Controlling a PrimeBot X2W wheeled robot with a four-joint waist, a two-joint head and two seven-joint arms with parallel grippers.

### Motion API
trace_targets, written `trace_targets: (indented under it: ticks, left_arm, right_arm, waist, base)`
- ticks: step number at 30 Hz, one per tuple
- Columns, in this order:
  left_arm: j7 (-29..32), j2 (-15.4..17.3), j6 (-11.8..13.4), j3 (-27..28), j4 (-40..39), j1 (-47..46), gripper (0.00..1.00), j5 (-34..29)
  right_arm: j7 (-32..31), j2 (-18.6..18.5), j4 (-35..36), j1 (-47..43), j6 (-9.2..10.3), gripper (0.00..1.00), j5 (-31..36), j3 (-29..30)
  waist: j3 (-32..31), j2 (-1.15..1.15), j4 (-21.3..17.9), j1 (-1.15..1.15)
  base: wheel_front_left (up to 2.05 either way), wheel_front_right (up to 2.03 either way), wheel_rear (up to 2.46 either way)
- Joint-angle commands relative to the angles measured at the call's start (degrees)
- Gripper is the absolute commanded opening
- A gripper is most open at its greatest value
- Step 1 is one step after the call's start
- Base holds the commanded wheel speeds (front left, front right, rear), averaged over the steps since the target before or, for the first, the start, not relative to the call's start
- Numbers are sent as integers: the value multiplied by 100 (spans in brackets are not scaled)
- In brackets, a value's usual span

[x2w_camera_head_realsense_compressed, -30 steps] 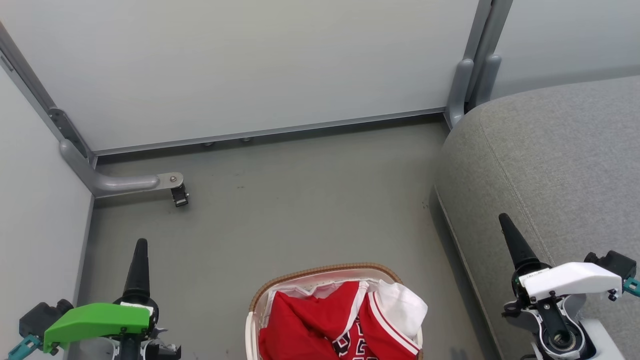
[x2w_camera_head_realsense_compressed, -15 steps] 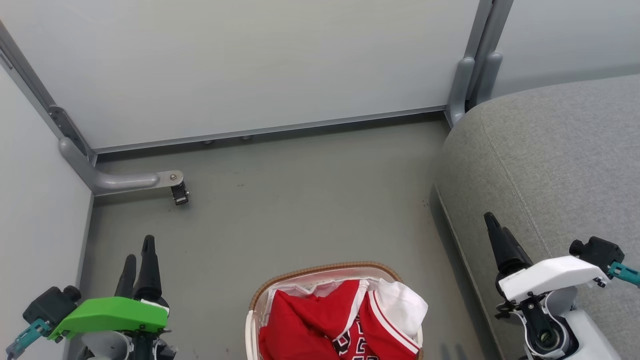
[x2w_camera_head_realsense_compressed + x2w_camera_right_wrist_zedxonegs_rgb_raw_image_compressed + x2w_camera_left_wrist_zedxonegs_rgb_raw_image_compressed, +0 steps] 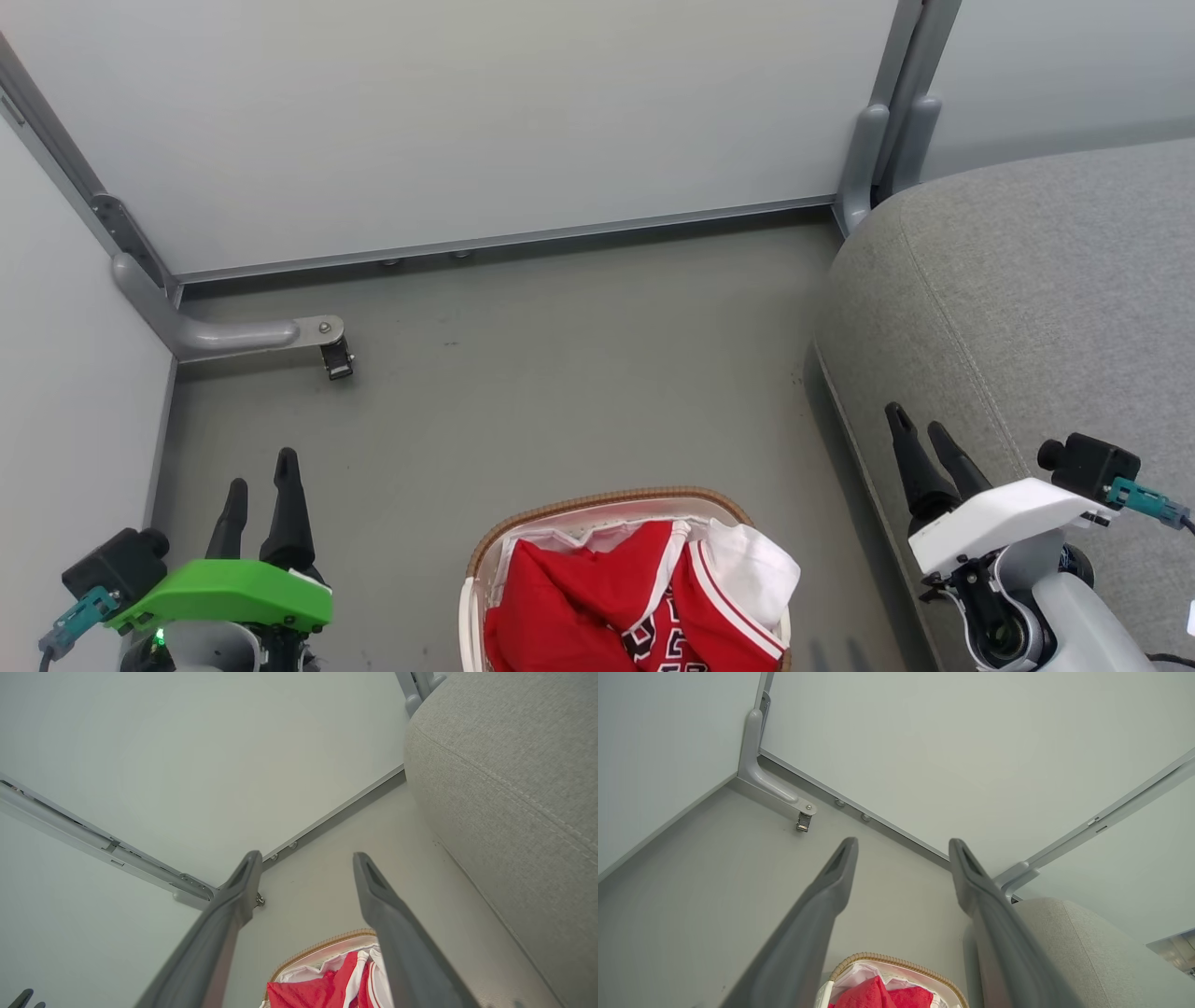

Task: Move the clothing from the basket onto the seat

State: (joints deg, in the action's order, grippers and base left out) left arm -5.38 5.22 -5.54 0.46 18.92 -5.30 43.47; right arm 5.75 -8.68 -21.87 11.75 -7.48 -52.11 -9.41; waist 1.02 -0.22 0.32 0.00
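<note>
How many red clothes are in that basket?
2 that I can make out in the basket: a plain red piece on its left side and a numbered jersey with white trim on its right. More may lie hidden underneath.

The dull grey floor (image 3: 560, 392) runs back to pale partition panels (image 3: 467, 121) framed in grey metal. At the floor's far left corner a curved grey foot (image 3: 233, 336) reaches out from the frame along the floor. It ends in a bolted plate with a small black fitting (image 3: 337, 360) at its tip. Two little studs (image 3: 459, 255) sit under the back rail (image 3: 597, 231). At the far right corner, twin grey posts (image 3: 887, 140) stand upright. A few dark specks mark the floor.
</note>
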Motion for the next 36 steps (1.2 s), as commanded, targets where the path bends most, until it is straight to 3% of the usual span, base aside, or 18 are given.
trace_targets:
  ticks: [1, 36]
  left_arm:
    - [-63, 74, 25, 4, -64, -85, 100, -221]
    - [-570, -69, 23, -158, -30, 24, 100, -2341]
  right_arm:
    - [65, -78, 62, 164, 0, 100, 204, -16]
    - [556, -52, -252, 152, -1, 100, 2451, -243]
  waist:
    - [2, 9, 4, 0]
    - [7, 15, 2, 0]
  base:
    - [0, 0, 0]
    - [0, 0, 0]
